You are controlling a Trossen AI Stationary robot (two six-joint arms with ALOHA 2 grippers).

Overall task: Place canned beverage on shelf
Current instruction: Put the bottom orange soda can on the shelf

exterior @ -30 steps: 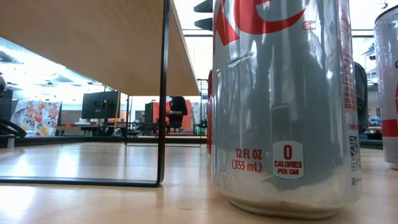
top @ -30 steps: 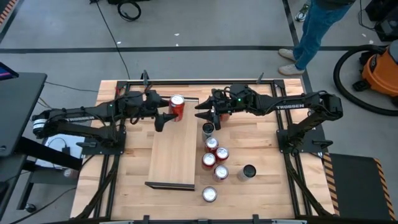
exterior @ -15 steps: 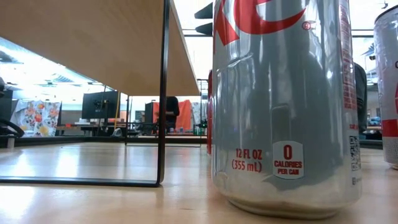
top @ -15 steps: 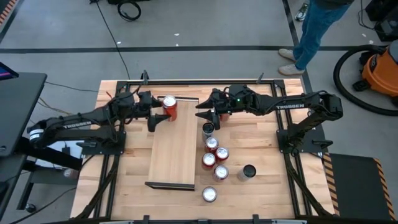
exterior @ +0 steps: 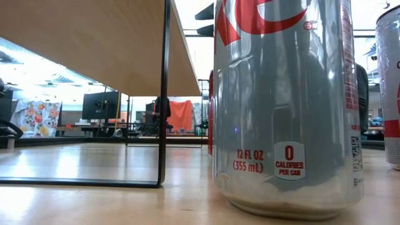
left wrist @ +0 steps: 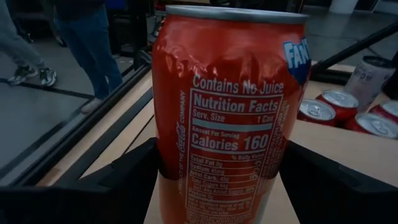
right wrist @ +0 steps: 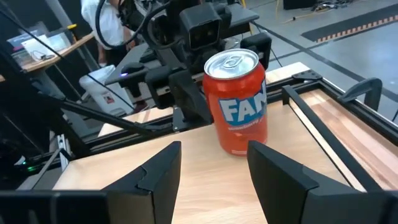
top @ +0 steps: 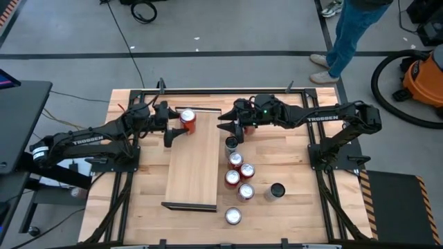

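Note:
An orange soda can (top: 187, 120) stands upright at the far end of the shelf (top: 194, 166), a pale board on a dark frame. My left gripper (top: 176, 124) reaches in from the table's left and is shut on this can, which fills the left wrist view (left wrist: 230, 112). My right gripper (top: 227, 128) hovers open just right of the shelf's far end, with nothing between its fingers (right wrist: 158, 171). It faces the can (right wrist: 239, 102) from a short way off. In the low view the shelf (exterior: 94, 44) shows from underneath. My left gripper pinches the can's two opposite side walls (left wrist: 169, 165) between its fingers (left wrist: 124, 180), at mid-height and below. The fingers come nearly level from the table's left. The can is upright, its base (right wrist: 239, 149) at the shelf's board; whether it rests there I cannot tell.
Several cans (top: 239, 176) stand in a cluster on the tabletop right of the shelf; one silver can (exterior: 287, 106) fills the low view. A person (top: 353, 34) stands beyond the far right corner, near an orange vacuum (top: 423, 79).
My left gripper has carried the orange can toward the table's left edge and down, and has rolled its wrist a little. The can now sits lower, at the far left part of the shelf.

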